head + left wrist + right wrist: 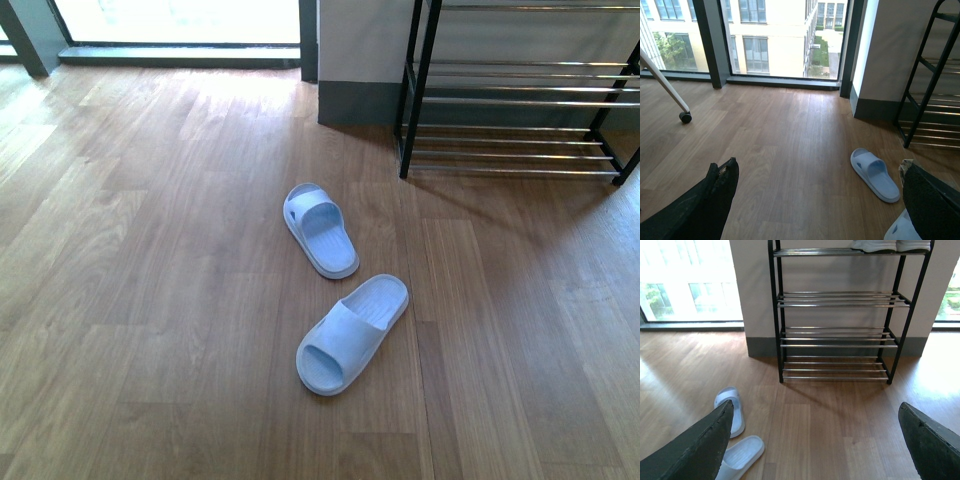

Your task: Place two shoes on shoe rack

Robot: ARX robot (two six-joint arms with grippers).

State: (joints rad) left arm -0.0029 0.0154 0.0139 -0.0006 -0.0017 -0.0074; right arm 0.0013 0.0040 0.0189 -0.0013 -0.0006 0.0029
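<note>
Blue far slide point(320, 229): flat on the wooden floor point(150, 300), well short of the shoe rack point(520, 100).
Blue near slide point(352, 333): close beside the other, not touching, lying at an angle.
Rack top shelf: white-soled shoes point(890, 245), only the soles showing.
Left gripper point(822, 200): fingers spread wide, gripping nothing.
Right gripper point(820, 440): fingers spread wide, gripping nothing, facing the rack.

Wood plank floor point(150, 300), bright floor-length windows point(780, 35), pale wall point(754, 285) with grey skirting point(760, 347)

The left fingers point(702, 210) and right fingers point(700, 447) are broad, black, rough-textured, pale-scuffed at edges.
</note>
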